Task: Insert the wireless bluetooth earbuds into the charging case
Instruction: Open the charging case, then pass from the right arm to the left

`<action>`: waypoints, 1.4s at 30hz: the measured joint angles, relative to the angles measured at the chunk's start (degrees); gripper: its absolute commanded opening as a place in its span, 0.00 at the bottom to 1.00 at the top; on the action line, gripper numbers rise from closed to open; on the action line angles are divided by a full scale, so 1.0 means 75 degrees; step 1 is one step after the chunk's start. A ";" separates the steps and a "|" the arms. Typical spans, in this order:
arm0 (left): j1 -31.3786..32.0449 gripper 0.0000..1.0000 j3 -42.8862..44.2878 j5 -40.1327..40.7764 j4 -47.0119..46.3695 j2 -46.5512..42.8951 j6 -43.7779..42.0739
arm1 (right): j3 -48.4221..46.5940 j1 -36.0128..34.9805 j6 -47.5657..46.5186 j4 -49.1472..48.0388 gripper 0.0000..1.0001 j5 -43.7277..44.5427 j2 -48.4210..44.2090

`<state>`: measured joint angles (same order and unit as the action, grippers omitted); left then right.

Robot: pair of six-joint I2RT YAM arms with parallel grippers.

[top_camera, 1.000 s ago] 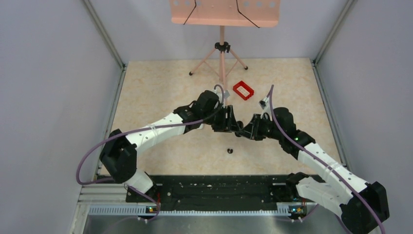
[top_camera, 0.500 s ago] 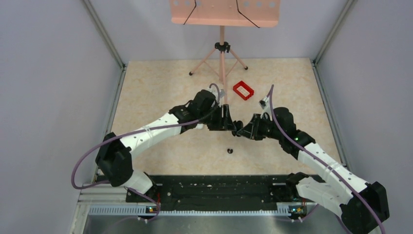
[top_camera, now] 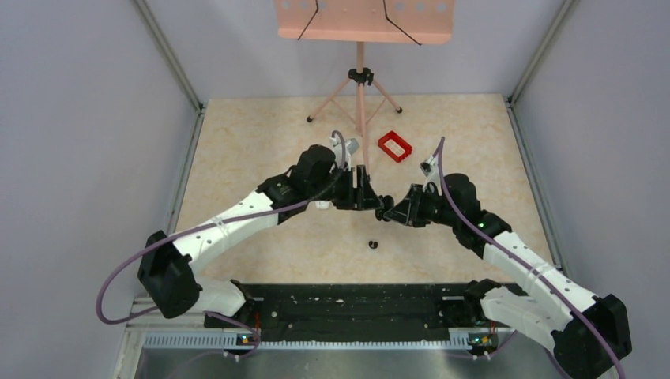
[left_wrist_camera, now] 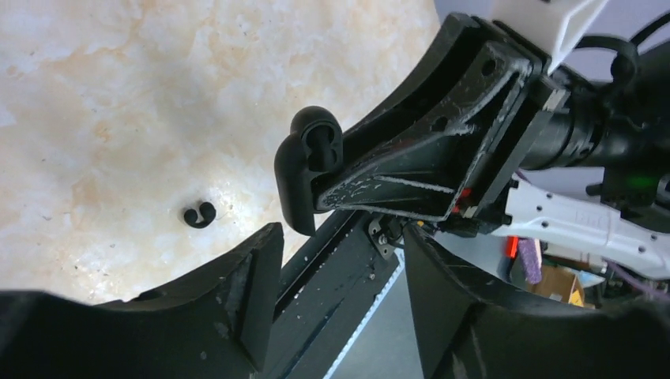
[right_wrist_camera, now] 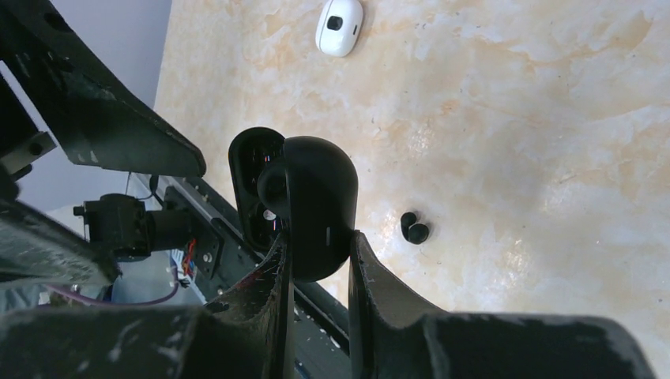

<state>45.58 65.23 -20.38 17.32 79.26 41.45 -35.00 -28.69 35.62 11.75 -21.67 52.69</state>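
The middle of the tabletop [top_camera: 253, 142] is crowded. The left end effector [top_camera: 370, 197], jaws apart, and the right end effector [top_camera: 395, 210], pinching the open charging case [top_camera: 385, 207], meet almost nose to nose above it, leaving only a narrow gap. Nearer the near edge, the loose earbud [top_camera: 374, 243] lies with bare surface all round it. Toward the far edge, a red frame [top_camera: 395, 147] and a stand [top_camera: 361, 110] block the centre. A white object [right_wrist_camera: 340, 26] lies by the left arm. Strips along both side edges are open.
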 measured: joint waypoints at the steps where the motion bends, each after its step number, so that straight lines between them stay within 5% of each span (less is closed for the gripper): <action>1: -0.0035 0.44 -0.0140 -0.0093 -0.0201 -0.0067 0.0052 | 0.0000 0.0000 0.0023 -0.0012 0.00 -0.0026 0.0000; 10: -0.1247 0.66 -0.2422 -0.1786 -0.2970 -0.0283 0.1256 | 0.0000 0.0000 0.0227 -0.0472 0.00 -0.0702 0.0000; 23: -0.1848 0.72 -0.3139 -0.3095 -0.4558 -0.1603 0.1722 | 0.0009 0.0000 0.0746 -0.1918 0.00 -0.2171 0.0495; 42: -0.1801 0.55 -0.3369 -0.3815 -0.5729 -0.1116 0.2518 | 0.0009 0.0000 0.1250 -0.2716 0.00 -0.2783 0.0761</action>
<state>32.08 39.97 -48.99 -25.65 70.89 60.34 -34.94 -28.69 44.99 -8.62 -42.54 58.39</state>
